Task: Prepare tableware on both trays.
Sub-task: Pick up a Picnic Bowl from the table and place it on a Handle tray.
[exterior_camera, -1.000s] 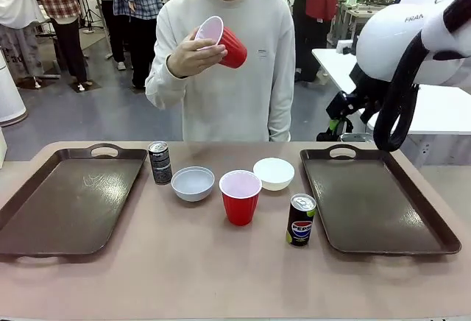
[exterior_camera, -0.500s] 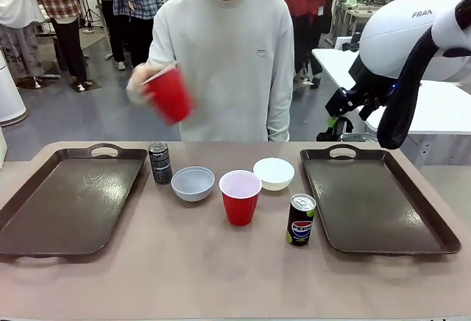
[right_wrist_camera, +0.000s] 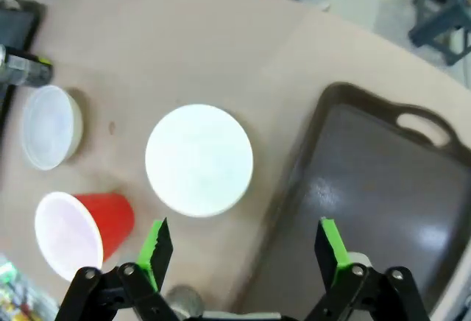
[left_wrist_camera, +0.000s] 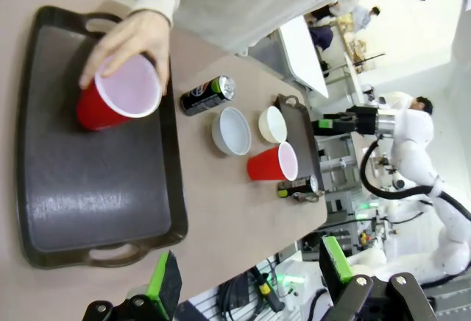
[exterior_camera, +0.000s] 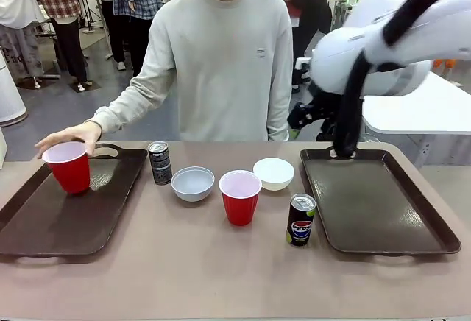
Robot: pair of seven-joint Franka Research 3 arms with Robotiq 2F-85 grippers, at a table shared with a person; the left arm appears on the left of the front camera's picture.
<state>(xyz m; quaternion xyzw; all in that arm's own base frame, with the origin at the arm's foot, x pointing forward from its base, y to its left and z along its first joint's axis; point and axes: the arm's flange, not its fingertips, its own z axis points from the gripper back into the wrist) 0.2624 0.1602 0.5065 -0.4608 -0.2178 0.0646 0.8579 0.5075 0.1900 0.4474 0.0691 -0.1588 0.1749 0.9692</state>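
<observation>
We note the person's hand on a red cup upright in the left tray's far corner, between the trays a dark can, white bowl, second red cup, second white bowl, Pepsi can nearest us, right arm above the right tray's far handle.

Open lab hall: grey floor, white worktable, bystanders behind.

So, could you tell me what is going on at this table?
The person's hand holds a red cup on the left tray. A second cup, two bowls and two cans stand on the table between it and the right tray. The right gripper moves toward one bowl with its fingers open; the left gripper is open too, holding nothing.
</observation>
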